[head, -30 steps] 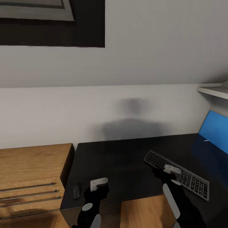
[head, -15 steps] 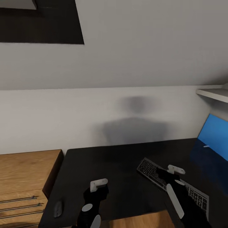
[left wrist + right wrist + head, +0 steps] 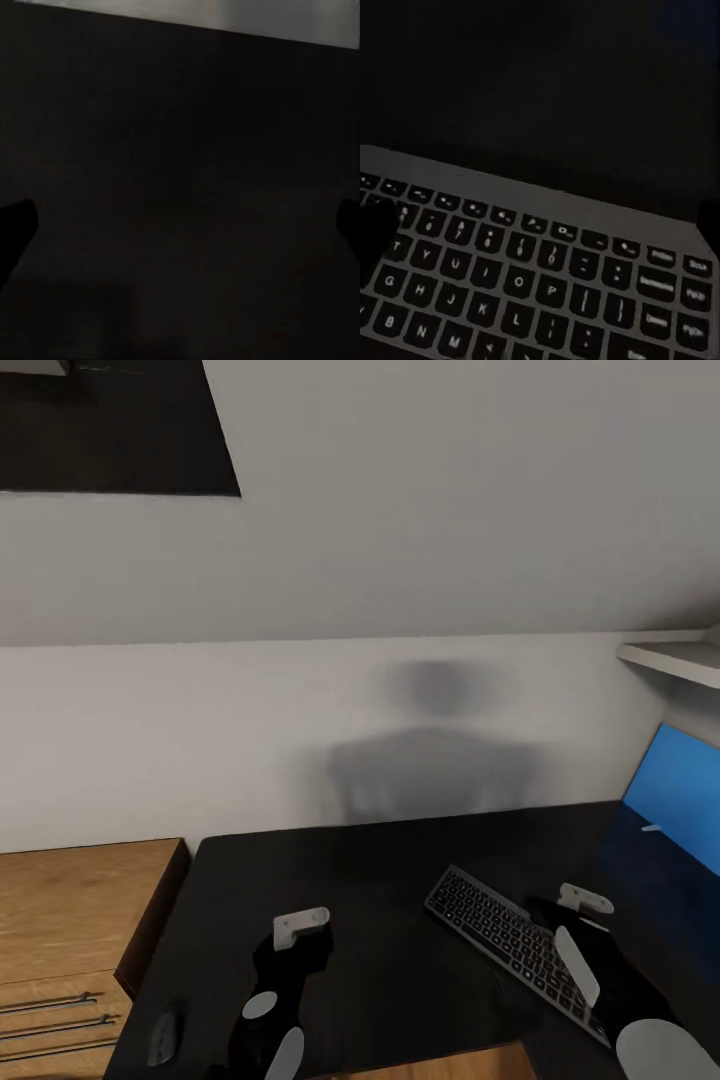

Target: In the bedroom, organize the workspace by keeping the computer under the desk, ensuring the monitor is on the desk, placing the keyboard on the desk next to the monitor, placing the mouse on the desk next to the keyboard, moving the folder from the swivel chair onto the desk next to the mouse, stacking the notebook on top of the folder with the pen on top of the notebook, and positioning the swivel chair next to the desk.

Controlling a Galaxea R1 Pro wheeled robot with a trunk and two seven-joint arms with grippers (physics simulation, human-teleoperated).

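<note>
Black desk [image 3: 380,920] is carrying the keyboard [image 3: 510,945], lying diagonally, near end toward the right gripper [image 3: 585,905], which is hovering wide-jawed just over it. Left gripper [image 3: 300,930], also wide, is hanging farther off; mouse [image 3: 162,1040] is sitting at the corner.

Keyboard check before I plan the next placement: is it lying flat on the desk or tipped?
Flat: the keyboard lies keys-up on the desk, angled diagonally; right gripper above it.

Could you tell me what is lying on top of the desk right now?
On the desk: the keyboard, the mouse, a blue flat item. The right arm covers the keyboard's near end.
</note>
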